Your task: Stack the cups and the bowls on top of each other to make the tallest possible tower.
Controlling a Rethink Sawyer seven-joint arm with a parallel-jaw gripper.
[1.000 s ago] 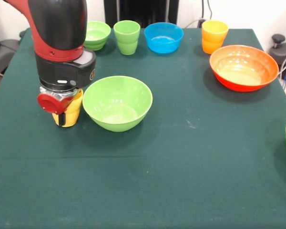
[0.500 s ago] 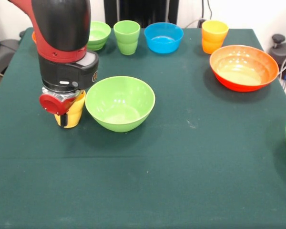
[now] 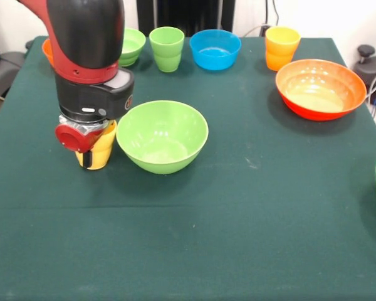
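I get one front view | raised, angled down, facing across the dark green cloth-covered table [image 3: 250, 238] | mid-range, most of tabletop framed

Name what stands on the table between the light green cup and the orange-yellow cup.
The small blue bowl stands between the light green cup and orange-yellow cup, in the front view.

Arm: we see our red and black arm coming straight down at the left of the front view.
Wrist: black, with a round red part low at its front.
Claw [image 3: 88, 157]: low, near the desk; it holds a yellow cup.
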